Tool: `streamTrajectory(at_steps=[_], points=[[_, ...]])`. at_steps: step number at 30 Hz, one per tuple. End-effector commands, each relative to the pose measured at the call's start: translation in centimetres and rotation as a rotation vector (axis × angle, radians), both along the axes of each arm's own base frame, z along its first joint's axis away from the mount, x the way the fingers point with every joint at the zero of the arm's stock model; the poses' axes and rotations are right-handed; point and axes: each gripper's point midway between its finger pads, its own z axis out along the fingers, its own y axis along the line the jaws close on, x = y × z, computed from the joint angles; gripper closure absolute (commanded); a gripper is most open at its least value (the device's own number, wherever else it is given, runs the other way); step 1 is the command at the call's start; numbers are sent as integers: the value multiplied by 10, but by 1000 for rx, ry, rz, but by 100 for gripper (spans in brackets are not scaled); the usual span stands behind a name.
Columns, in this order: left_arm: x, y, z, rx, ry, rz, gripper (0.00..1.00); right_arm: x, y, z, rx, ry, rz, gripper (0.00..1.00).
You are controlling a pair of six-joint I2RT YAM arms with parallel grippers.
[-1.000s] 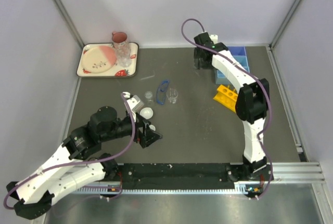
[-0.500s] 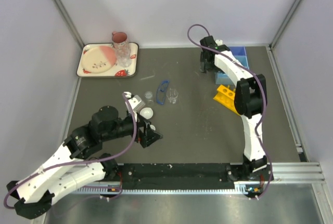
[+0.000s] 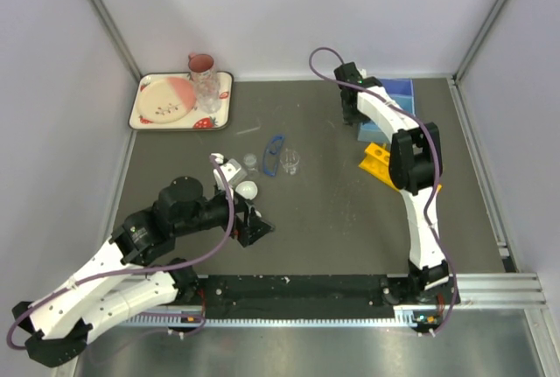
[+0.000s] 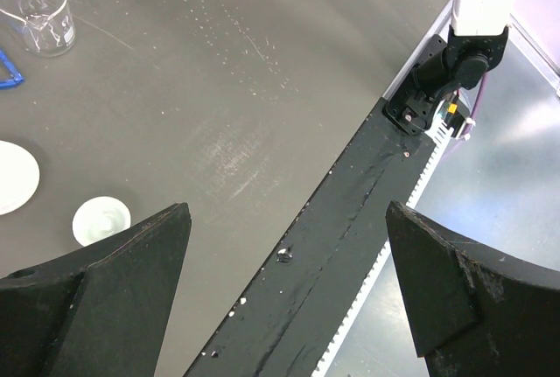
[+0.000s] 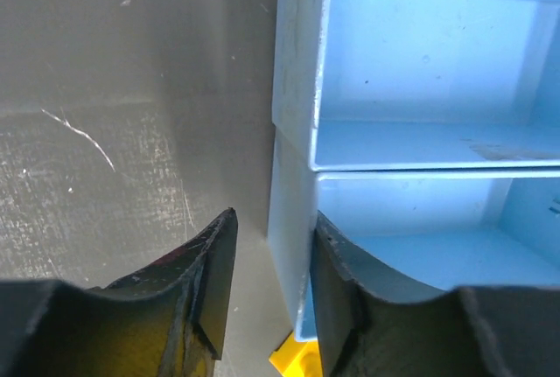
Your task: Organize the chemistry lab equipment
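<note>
Holding the left fingers (image 3: 251, 226) fully released over the near part of the desk (image 4: 262, 88), with nothing between them. Showing two small white round dishes (image 4: 101, 219) lying on the desk near those fingers, and the small clear beaker (image 4: 39, 5) standing upright farther back. Straddling the left-hand wall of the blue divided tray (image 5: 297, 88) with the right fingers (image 5: 226, 237), one outside, one inside; clamped or not, cannot tell. Resting at the desk's far right, that tray, just beyond the yellow holed tube rack (image 3: 378, 160).
</note>
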Motion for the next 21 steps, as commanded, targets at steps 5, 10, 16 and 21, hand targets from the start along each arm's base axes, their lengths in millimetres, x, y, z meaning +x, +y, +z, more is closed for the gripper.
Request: streamTrajectory(at_steps=[5, 10, 16, 21], points=[[2, 0, 19, -34, -30, 7, 1, 18, 1, 12, -12, -46, 48, 98], [0, 3, 20, -38, -26, 16, 1, 17, 7, 9, 10, -36, 72, 100], [-2, 6, 23, -49, -23, 26, 1, 11, 38, 8, 76, -24, 197, 100], [2, 7, 21, -42, -25, 45, 1, -6, 75, 19, 107, -14, 361, 100]])
